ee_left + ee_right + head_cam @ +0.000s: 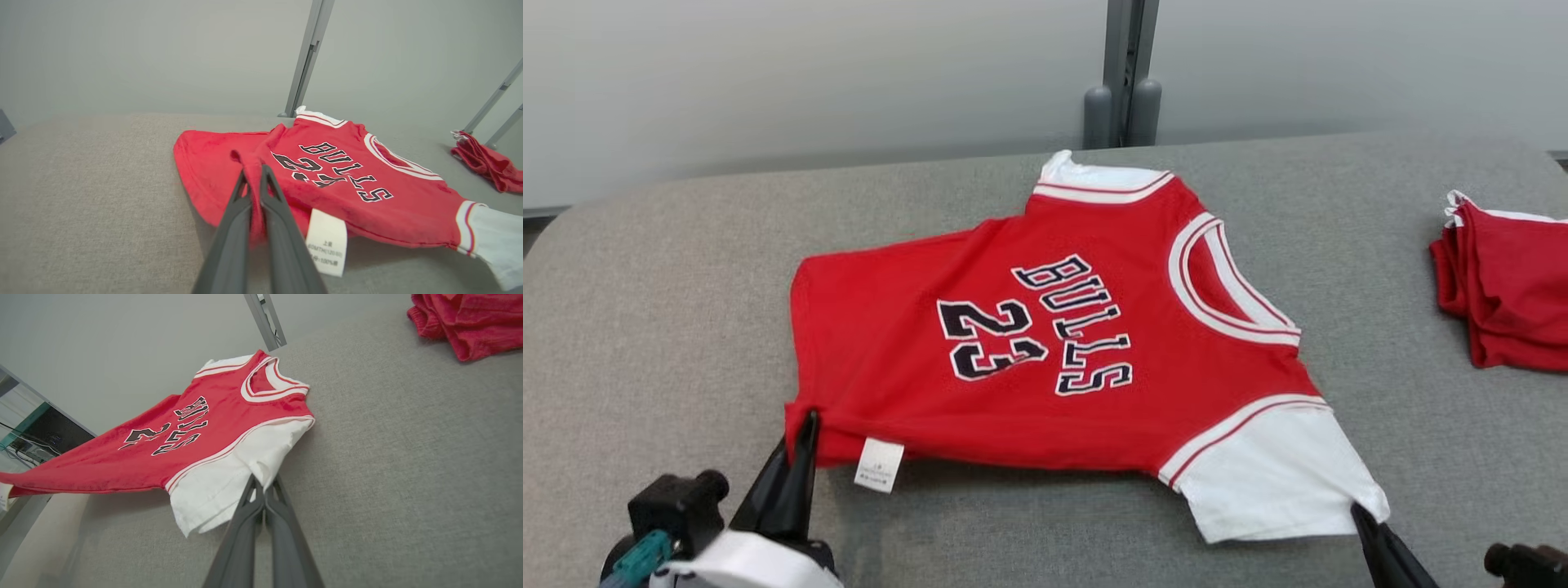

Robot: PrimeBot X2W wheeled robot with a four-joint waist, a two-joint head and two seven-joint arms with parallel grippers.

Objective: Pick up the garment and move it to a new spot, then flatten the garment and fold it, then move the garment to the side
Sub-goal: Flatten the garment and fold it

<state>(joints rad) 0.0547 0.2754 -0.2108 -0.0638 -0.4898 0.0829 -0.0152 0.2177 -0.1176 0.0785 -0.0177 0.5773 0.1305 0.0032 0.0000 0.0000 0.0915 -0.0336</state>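
The garment (1045,359) is a red jersey with white sleeves and "BULLS 23" in black letters, spread across the grey surface with its near edge lifted. My left gripper (805,420) is shut on the garment's red hem corner, and the same grip appears in the left wrist view (254,173). My right gripper (1360,513) is shut on the tip of the near white sleeve (229,473), the fingers pinching the cloth (263,482). A white care label (879,464) hangs from the lifted hem beside the left fingers.
A pile of folded red garments (1507,282) lies at the right edge of the grey padded table (670,327). A grey metal post (1125,73) stands behind the table against a pale wall.
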